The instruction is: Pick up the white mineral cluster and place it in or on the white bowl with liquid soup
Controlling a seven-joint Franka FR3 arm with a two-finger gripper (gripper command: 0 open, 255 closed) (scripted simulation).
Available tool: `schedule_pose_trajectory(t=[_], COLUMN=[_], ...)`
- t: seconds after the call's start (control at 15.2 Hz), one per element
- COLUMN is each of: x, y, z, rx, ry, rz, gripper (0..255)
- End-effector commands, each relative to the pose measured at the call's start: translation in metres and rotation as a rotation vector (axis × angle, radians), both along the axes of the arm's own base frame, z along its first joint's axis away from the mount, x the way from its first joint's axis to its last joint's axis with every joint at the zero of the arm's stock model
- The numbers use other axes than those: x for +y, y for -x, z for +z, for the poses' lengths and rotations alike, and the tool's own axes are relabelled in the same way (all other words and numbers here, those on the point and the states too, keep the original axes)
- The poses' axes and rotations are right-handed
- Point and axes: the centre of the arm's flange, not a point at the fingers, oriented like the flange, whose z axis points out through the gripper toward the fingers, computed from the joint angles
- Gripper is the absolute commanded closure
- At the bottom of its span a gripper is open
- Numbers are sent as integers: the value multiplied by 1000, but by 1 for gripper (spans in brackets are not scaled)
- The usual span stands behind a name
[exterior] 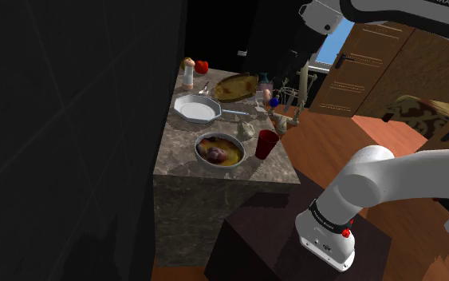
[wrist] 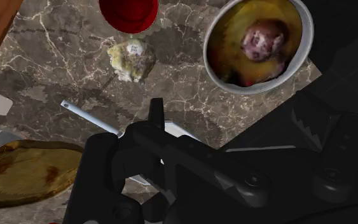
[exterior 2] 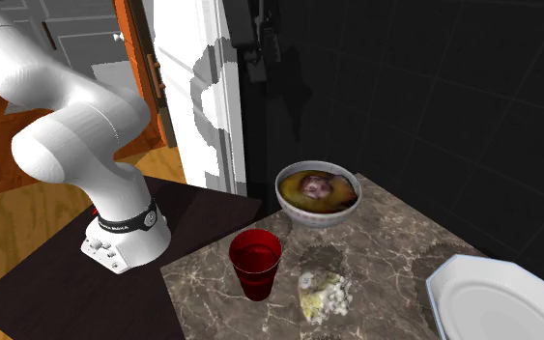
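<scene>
Dark veined marble surface shoved up against a black wall, pretty dim overall. In the second exterior view the pale yellowish-white lumpy mineral cluster (exterior 2: 323,295) sits in the lower middle of the frame, just beside the red cup (exterior 2: 256,263). The white bowl of yellow soup (exterior 2: 299,211) is further up, near the centre. From the wrist view the cluster lies ahead of the jaws, off toward the cup and well apart from them. It's blobby, no real long axis imo. Can't tell how the jaws stand.
</scene>
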Motion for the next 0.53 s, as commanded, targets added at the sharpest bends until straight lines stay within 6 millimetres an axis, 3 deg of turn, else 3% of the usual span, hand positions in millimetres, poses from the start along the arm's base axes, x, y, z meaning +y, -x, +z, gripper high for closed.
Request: schedule_pose_trajectory(t=[0.0, 0.46], x=[0, -17], y=[0, -47], z=[0, -77], rx=[0, 11], ry=[0, 30], rz=[0, -27], gripper=[0, 0])
